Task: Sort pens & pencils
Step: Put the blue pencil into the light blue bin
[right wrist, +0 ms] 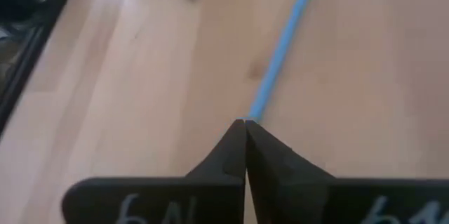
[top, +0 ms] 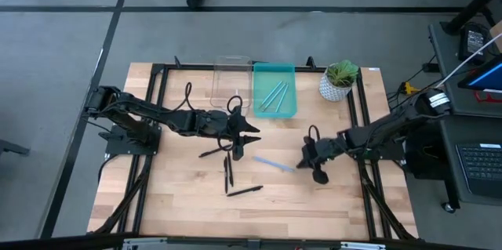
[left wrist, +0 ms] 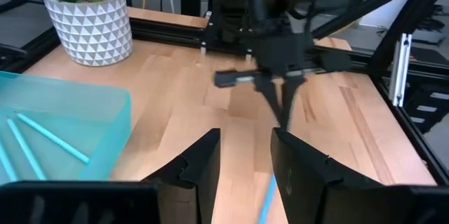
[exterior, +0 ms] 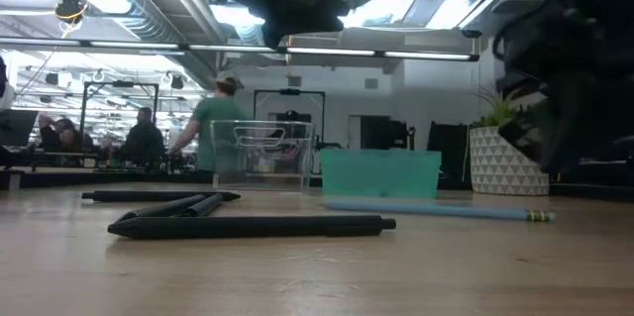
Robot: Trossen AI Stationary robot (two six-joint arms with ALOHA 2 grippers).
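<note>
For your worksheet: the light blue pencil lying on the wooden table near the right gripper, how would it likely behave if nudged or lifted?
The blue pencil looks thin and straight, so probably stiff and light. Lying flat on the smooth table, it may roll if nudged sideways. Its slimness could make gripping fiddly.

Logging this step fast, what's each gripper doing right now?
Left gripper: open, empty, above the table.
Right gripper: shut, fingertips at the end of the blue pencil; grip unclear.

High view: you look straight down on the whole table (top: 196, 203).
Low view: you sit at tabletop level, facing the room.
Wrist views: close; both share the blue pencil (right wrist: 280, 48).
</note>
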